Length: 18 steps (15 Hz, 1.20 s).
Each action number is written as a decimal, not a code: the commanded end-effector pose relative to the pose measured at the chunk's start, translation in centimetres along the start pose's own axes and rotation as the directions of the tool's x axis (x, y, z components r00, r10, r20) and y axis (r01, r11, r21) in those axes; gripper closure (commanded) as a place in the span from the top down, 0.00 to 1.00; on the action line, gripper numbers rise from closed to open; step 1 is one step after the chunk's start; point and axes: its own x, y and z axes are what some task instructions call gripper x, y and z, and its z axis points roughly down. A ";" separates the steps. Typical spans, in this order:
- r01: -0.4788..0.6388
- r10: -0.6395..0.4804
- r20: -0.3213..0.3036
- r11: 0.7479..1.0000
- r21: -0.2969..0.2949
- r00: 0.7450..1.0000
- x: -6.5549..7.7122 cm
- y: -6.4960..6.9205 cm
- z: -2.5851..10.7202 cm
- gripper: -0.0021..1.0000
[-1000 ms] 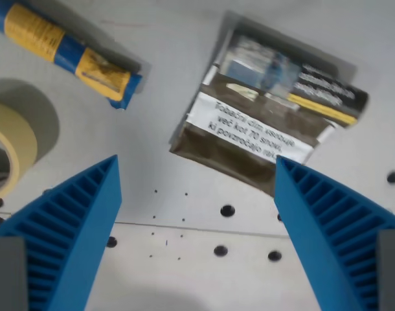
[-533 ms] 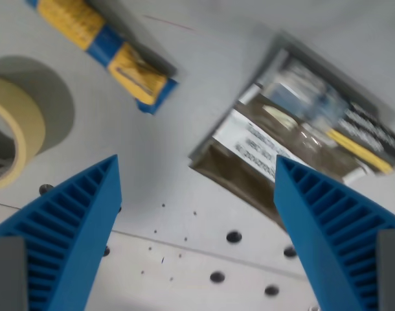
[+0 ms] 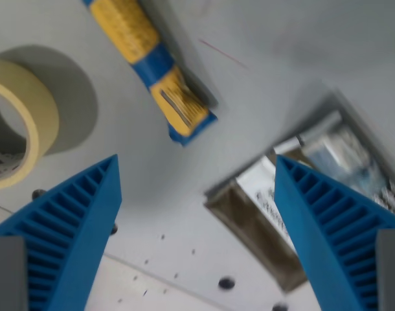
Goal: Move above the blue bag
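Blue bag (image 3: 152,68) cut off at top edge, pouch (image 3: 314,188) blurred.

hand (image 3: 197,194) open, empty | blue bag (image 3: 152,65) top centre | tape roll (image 3: 19,139) left | pouch (image 3: 314,201) right

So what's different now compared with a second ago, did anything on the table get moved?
Nothing on the table moved; the camera on the wrist did. The whole scene slid toward the wrist view's lower right, so the blue bag now sits nearer the centre and the tobacco pouch is partly behind the right finger. The tape roll drifted too. The gripper stayed open, holding nothing.
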 end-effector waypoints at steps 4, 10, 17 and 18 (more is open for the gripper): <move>0.366 -0.368 -0.094 0.930 -0.041 0.925 0.9 -1.6 2.6 1.00; 0.383 -0.387 -0.082 0.922 -0.058 0.918 2.2 -2.9 5.5 1.00; 0.340 -0.344 -0.073 0.938 -0.064 0.936 2.9 -3.4 7.8 1.00; 0.330 -0.334 -0.070 0.942 -0.063 0.940 3.0 -3.4 7.9 1.00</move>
